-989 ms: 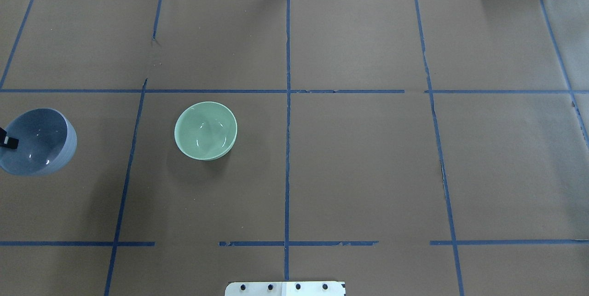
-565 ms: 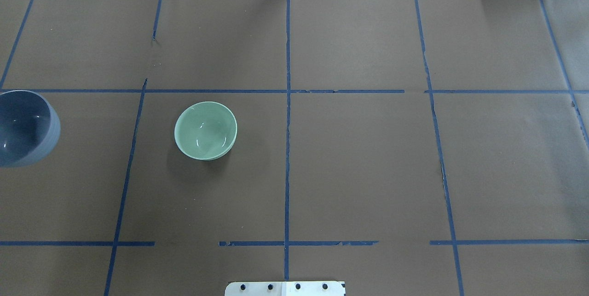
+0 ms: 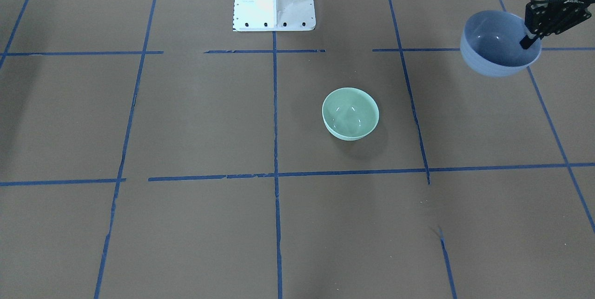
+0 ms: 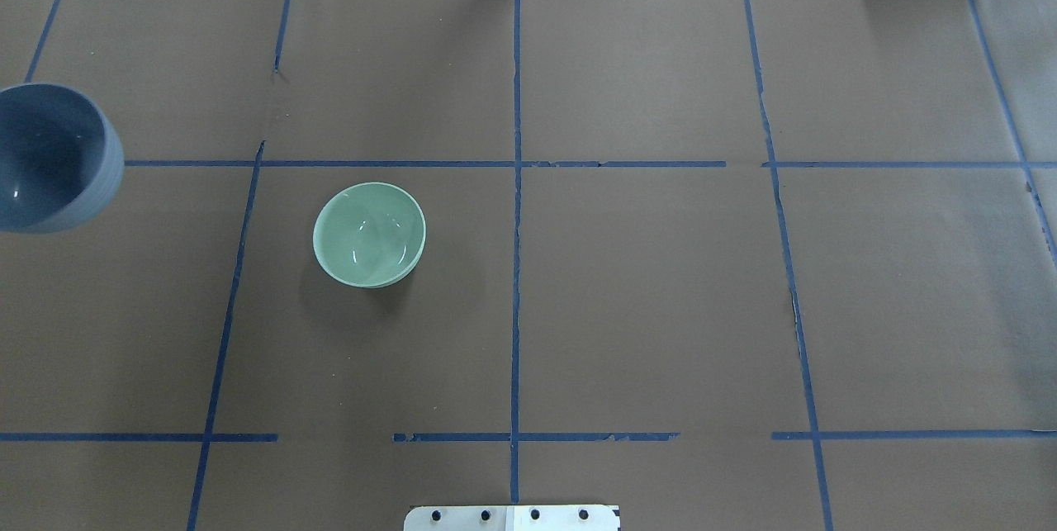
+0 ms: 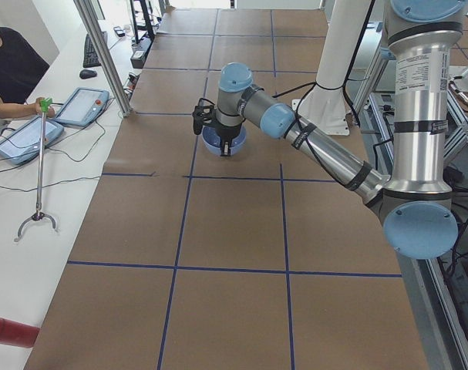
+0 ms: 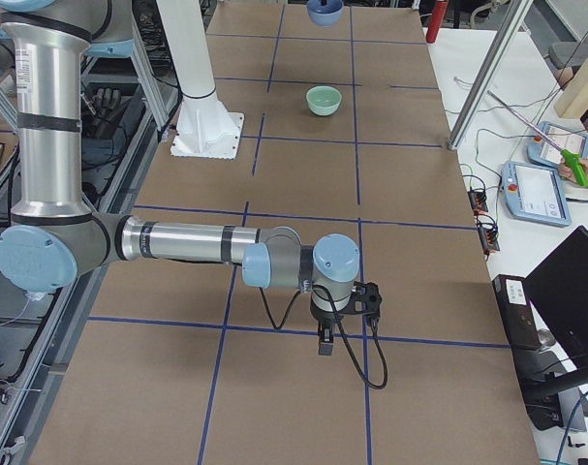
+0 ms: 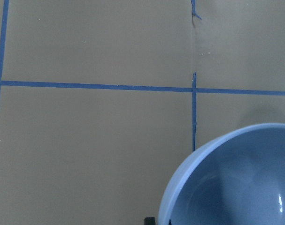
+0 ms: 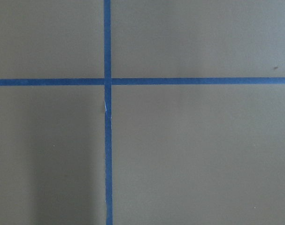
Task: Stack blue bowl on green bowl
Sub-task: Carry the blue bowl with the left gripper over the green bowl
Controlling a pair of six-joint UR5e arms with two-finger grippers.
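status: right gripper [image 6: 324, 344] nearest the right-end camera, pointing down over bare paper by a tape cross, well apart from both bowls. seen only side-on there, so can't tell whether open or closed. not needed for this step.

further along, green bowl [image 4: 369, 234]: upright on the table [image 4: 661, 308], mouth up, nothing in it, alone in its taped square.

farthest out, blue bowl [image 3: 492, 48]: off the table, hanging from left gripper [image 3: 530, 42], clamped on the rim with one finger showing inside the wall. well apart from green bowl, out toward the table's left end.

looks like carry phase, stack not yet done. to do it well: keep height until over green bowl, centre rim over rim, level out any tilt, lower straight until nested, then let go. off-centre drop likely to tip or skid green bowl, light glossy plastic.
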